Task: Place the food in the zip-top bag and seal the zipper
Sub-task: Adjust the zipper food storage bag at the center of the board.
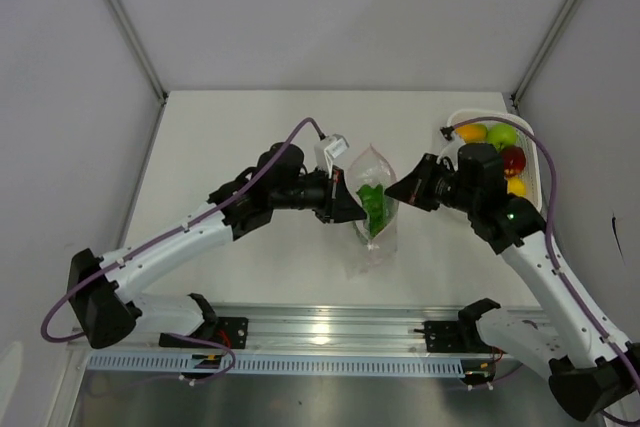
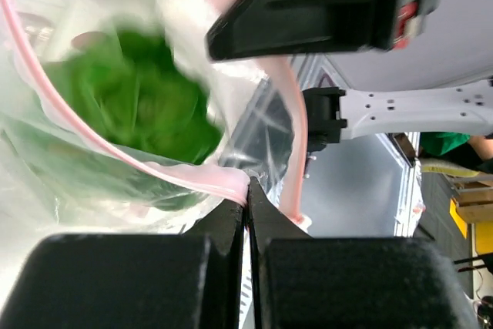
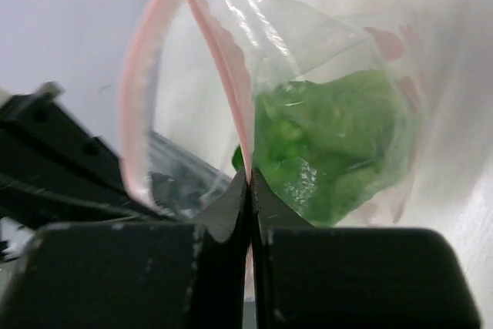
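Centre of table (image 1: 250, 127), between the two arms: the zip-top bag (image 1: 372, 172) is hanging between your grippers, one on each side.

Left gripper (image 2: 247, 193): you are pressing its fingers together, pinching one lip of the zipper (image 3: 135, 113). In the left wrist view the pink strip is running straight into the closed fingertips.

Right gripper (image 3: 249, 181): its fingers are likewise pressed together, and you are pinching the opposite pink lip with them. The strip is rising from the tips toward the top of the right wrist view.

Mouth of the bag: the two pink lips are standing apart and bowing away from each other, so the zipper is not sealed.

Food: the green cabbage (image 1: 375, 209) is sitting inside the bag, showing through the clear plastic in all three views. An orange fruit (image 1: 472, 132), a green apple (image 1: 502, 134), a red apple (image 1: 514, 160) and a yellow fruit (image 1: 516, 187) are lying in the white basket (image 1: 452, 122) at the far right, partly hidden behind your right arm, well apart from the bag.

Whether the bag's bottom is touching the table, I cannot tell.
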### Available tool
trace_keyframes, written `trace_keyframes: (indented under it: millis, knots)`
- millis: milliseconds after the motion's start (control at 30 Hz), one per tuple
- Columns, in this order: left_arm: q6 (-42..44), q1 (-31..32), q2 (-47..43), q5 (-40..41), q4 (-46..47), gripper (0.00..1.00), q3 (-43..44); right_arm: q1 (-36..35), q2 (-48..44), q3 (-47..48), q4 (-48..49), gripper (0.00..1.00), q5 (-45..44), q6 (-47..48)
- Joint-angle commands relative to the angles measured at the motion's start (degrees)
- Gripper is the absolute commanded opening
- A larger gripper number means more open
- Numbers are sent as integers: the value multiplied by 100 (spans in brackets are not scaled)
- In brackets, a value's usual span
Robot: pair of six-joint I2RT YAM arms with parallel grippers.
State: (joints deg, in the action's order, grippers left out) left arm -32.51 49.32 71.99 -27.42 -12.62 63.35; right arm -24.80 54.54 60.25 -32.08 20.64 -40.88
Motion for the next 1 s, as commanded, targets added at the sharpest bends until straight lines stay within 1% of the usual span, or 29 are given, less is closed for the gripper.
trace_keyframes:
  millis: [0, 33, 133, 300, 400, 433, 567, 600, 667, 700, 733, 800, 833, 867, 900, 933, 967]
  knots:
    - [-27, -28, 298, 185, -249, 1, 81, -43, 477, -513, -265, 0, -333, 115]
    - [-53, -28, 325, 184, -206, 1, 55, -34, 557, -645, -229, 0, -368, 116]
    - [-62, -36, 220, 184, -144, 1, 54, -52, 733, -567, -246, 0, -500, 195]
    - [8, -28, -325, 219, -293, 1, 291, -148, 444, 372, -694, 0, -798, 370]
    - [34, -28, -597, 298, -390, 1, 318, -157, 294, 716, -914, 0, -755, 441]
    - [61, -28, -624, 359, -408, 0, 301, -174, 154, 716, -906, 0, -685, 537]
    - [35, -37, -414, 466, -609, 1, 204, -192, -259, 199, -423, 0, -588, 529]
    - [8, -45, -187, 431, -627, 1, 134, -192, -286, -2, -361, 0, -597, 520]
    - [-62, -124, 121, 247, -820, 1, 264, -175, -173, -66, -300, 0, -588, 537]
    - [-80, -238, 401, 194, -1073, 1, 474, -183, -76, 65, -291, 0, -570, 590]
    - [-71, -300, 482, 124, -1145, 1, 581, -166, 29, 196, -282, 0, -588, 651]
    - [68, -423, 562, 9, -1225, 1, 1281, -166, 371, 539, -282, 0, -667, 888]
    - [148, -510, 632, 9, -1477, 0, 1537, -131, 495, 950, -317, 0, -737, 967]
    - [244, -537, 719, 43, -1663, 1, 2123, -105, 792, 1171, -352, 0, -737, 1090]
    - [385, -590, 903, 35, -2039, 1, 3007, -9, 943, 1643, -448, 0, -650, 1143]
    - [447, -608, 992, 9, -2199, 0, 3016, 27, 1083, 1883, -501, 0, -597, 1179]
    - [491, -625, 1080, -96, -2340, 1, 3443, 45, 1293, 2111, -562, 0, -571, 1249]
